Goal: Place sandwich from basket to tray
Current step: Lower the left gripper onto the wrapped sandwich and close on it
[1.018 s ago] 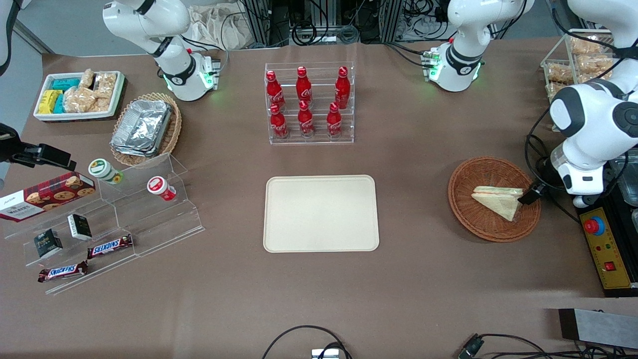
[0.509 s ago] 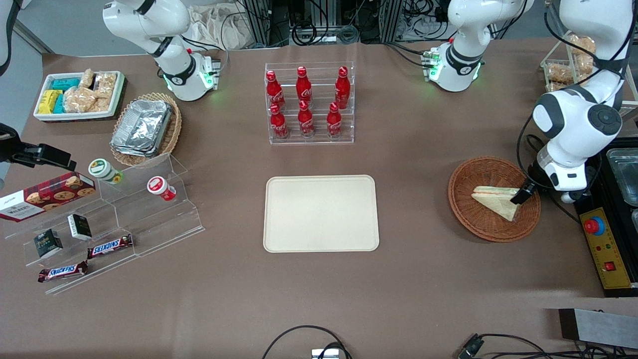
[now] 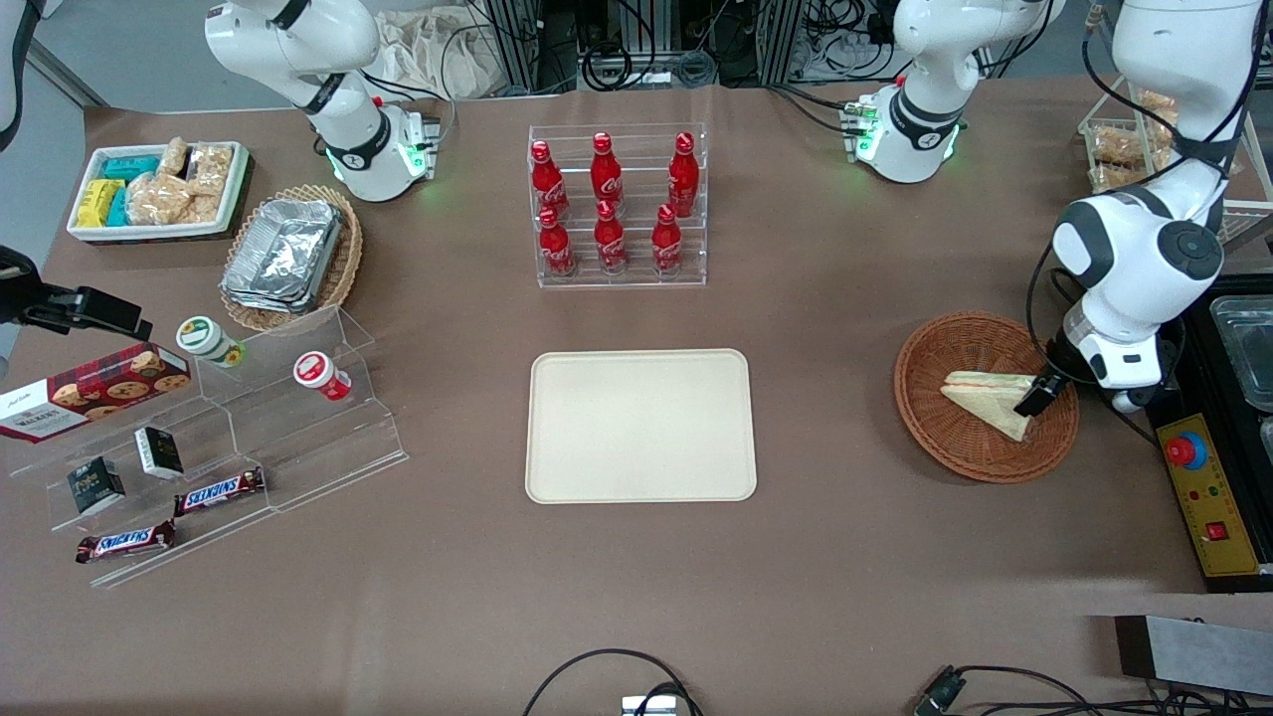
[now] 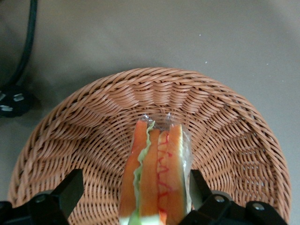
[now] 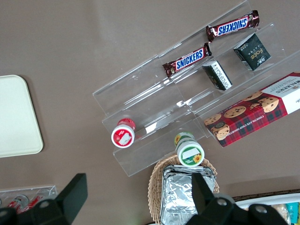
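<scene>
The round reddish-brown woven wicker basket (image 4: 154, 117) looked rough and ribbed; the cream-beige rectangular plastic tray (image 3: 640, 426) looked smooth and matt.

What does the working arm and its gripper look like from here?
The left arm is glossy white with rounded dark grey joint caps, and black cables trail along it. Its gripper, over the basket, has black, blocky fingers.

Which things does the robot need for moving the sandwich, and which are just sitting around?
Needed:
sandwich, lying in the basket
tray, nothing on it
pincer, open around the sandwich

Just sitting around:
red bottles
chocolate bars
cookie box
foil containers
</scene>
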`<state>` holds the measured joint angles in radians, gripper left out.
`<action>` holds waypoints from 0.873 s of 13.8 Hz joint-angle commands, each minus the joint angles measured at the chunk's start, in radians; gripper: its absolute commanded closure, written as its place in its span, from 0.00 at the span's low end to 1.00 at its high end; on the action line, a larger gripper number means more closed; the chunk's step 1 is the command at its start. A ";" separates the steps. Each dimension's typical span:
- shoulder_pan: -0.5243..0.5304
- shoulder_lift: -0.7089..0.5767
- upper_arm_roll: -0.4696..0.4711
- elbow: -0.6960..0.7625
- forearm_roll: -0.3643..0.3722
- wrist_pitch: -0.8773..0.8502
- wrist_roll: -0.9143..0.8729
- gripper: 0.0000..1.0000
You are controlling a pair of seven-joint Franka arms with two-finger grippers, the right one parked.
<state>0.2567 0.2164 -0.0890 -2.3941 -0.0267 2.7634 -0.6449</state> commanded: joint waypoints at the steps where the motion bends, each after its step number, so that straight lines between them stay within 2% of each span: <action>1: 0.004 0.020 -0.011 -0.005 -0.012 0.041 -0.016 0.00; 2: 0.001 0.020 -0.011 -0.005 -0.012 0.042 -0.030 0.01; 3: -0.002 0.021 -0.014 -0.005 -0.012 0.042 -0.039 0.07; 4: -0.004 0.024 -0.017 -0.005 -0.012 0.041 -0.045 0.25; 5: -0.008 0.024 -0.017 -0.005 -0.012 0.041 -0.045 0.61; 6: -0.011 0.020 -0.017 -0.005 -0.010 0.038 -0.042 0.84; 7: -0.016 0.011 -0.018 -0.005 -0.009 0.030 -0.041 0.91; 9: -0.033 -0.031 -0.017 -0.008 -0.001 0.004 -0.029 0.91; 12: -0.034 -0.138 -0.017 0.000 0.011 -0.157 0.060 0.92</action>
<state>0.2275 0.1852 -0.1087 -2.3855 -0.0230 2.7135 -0.6402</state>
